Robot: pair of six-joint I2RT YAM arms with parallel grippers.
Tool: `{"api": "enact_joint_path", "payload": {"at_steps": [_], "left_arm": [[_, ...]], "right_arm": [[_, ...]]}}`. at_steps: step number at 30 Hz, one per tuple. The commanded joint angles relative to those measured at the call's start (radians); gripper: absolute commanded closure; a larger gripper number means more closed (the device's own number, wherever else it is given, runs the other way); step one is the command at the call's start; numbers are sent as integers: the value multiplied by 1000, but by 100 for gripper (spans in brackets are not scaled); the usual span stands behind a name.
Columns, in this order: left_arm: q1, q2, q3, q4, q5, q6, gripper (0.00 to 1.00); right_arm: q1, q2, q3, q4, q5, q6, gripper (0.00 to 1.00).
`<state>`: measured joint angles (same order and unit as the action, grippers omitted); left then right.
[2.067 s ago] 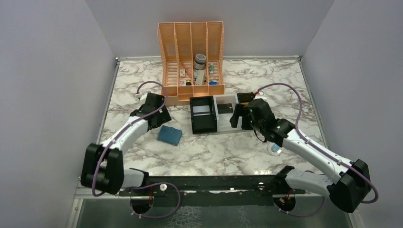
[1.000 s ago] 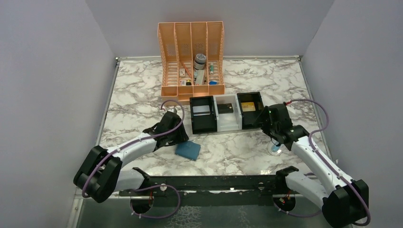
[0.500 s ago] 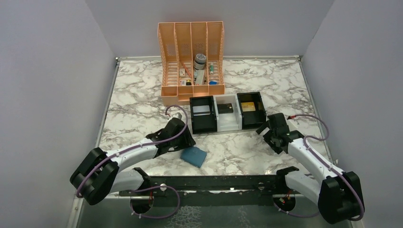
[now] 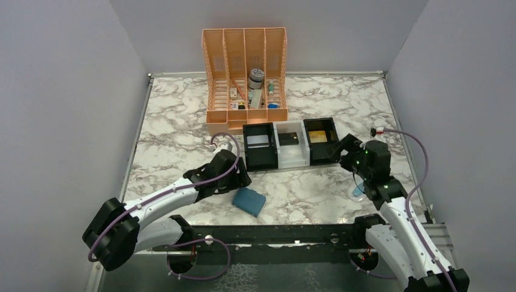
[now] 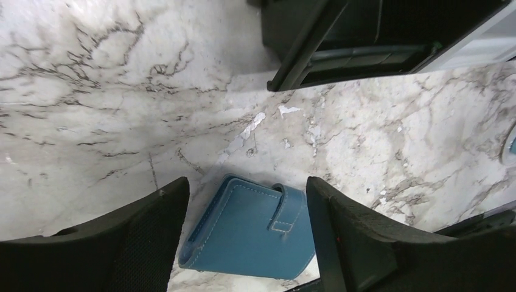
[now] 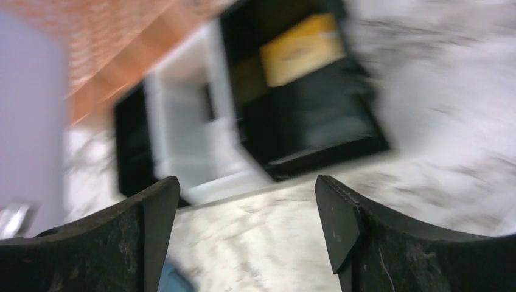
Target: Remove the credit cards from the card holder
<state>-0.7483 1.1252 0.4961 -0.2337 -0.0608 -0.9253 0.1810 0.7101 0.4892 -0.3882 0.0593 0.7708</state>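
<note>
Marble desk fills the overhead view from wall to wall. At its far side stands an orange slotted rack with small items in its compartments, too small to name. Neither wrist camera shows the rack clearly; the right wrist catches only an orange smear at its top left.

Just in front of the rack sits the three-compartment tray, black on the left, white in the middle and black on the right. The overhead view shows all three compartments. The left wrist sees only a dark near corner of the tray, and the right wrist sees it whole but blurred.

Left claw hangs low over the desk in front of the tray's left end. Its own camera shows the fingers set wide apart and gripping nothing. Right claw is raised near the tray's right end, fingers also spread wide with only blurred desk and tray between them.

Below the left claw's gap the blue card holder lies flat on the desk. From overhead it is a plain blue rectangle. The left wrist alone shows that it is folded shut, with stitched edges and a small tab wrapped over one side.

A gold-tan credit card lies in the right black compartment, well apart from the holder, and the right wrist shows it as a yellow patch. A silver-white card lies in the left compartment and a dark card in the middle one, both seen only from overhead.
</note>
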Motion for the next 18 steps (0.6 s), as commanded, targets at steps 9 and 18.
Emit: {"api": "enact_joint_path", "payload": {"at_steps": [9,18], "left_arm": [[0,-174,-16,-156,-53,-35,27],[-1,-209,-82,-150,3,-43,33]], "right_arm": [[480,309,9,373,-592,-173,33],[725,611,33,494,-502,-102,43]]}}
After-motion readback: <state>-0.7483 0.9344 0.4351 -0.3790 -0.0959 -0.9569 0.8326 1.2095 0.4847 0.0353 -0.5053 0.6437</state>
